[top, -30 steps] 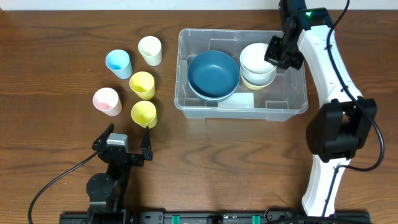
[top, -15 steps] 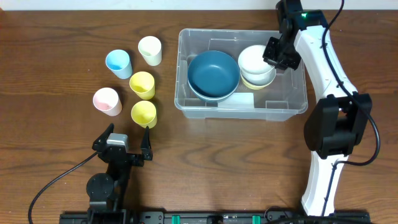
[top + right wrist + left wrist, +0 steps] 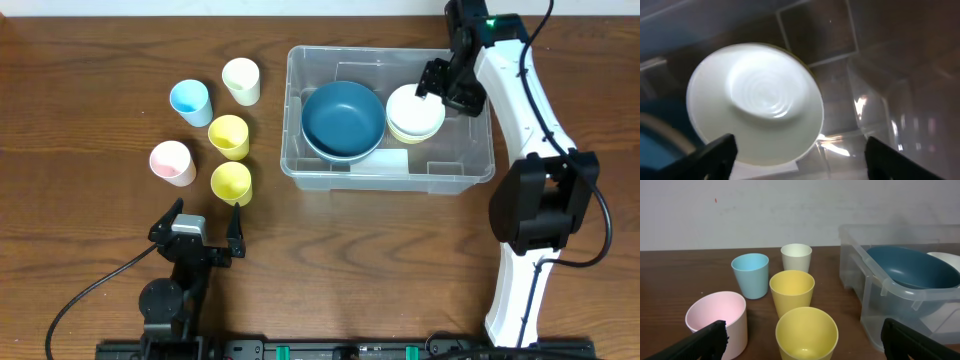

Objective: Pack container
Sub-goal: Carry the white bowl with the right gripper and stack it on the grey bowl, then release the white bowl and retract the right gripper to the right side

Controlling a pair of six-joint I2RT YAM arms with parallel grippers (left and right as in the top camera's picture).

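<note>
Overhead view: bright, even light from above, sharp throughout. Cups [image 3: 229,136] cast short, soft shadows on the table [image 3: 100,220].

Left wrist view: evenly lit and clear, with a mild sheen on the container [image 3: 875,287].

Right wrist view: soft and blurred overall. The white bowl [image 3: 757,102] is washed out at its centre. Hard glare spots show on the container's clear wall beside it.

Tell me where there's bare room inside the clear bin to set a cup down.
In the container, the near right corner is bare, between the stacked bowls and the front wall. The blue bowl crowds the left half. A narrow bare strip lies behind it.
</note>
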